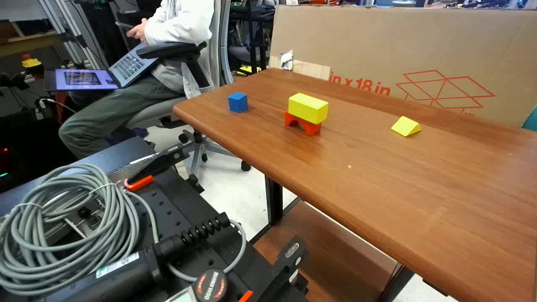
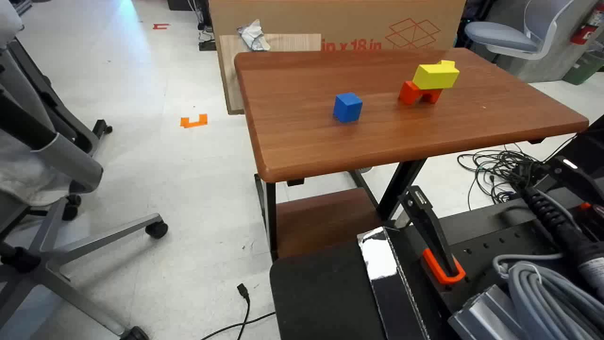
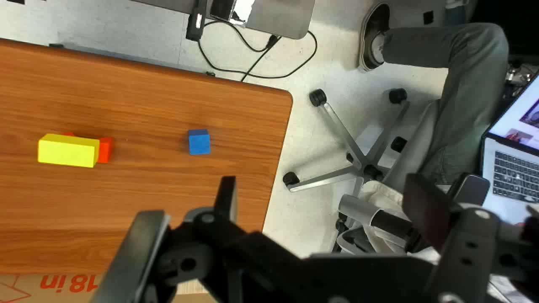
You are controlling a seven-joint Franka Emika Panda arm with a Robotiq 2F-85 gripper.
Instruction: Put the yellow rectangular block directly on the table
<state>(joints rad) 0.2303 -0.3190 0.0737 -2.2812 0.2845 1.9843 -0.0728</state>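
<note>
The yellow rectangular block (image 1: 308, 108) lies on top of the red arch block (image 1: 311, 128), raised off the table (image 1: 377, 188). The same stack shows in an exterior view, with the yellow block (image 2: 435, 77) over the red block (image 2: 409, 93) on the table (image 2: 292, 127). In the wrist view the yellow block (image 3: 67, 151) covers most of the red block (image 3: 105, 150), at the left on the table (image 3: 147, 189). My gripper (image 3: 326, 202) is open and empty, apart from the blocks; its fingers span the table's end edge and the floor in the picture. The gripper is out of both exterior views.
A blue cube (image 1: 238, 102) stands on the table near one end. A smaller yellow wedge (image 1: 406, 126) lies beyond the stack. A cardboard box (image 1: 361, 46) stands along the table's far side. A seated person (image 1: 176, 54) with a laptop is near the table's end.
</note>
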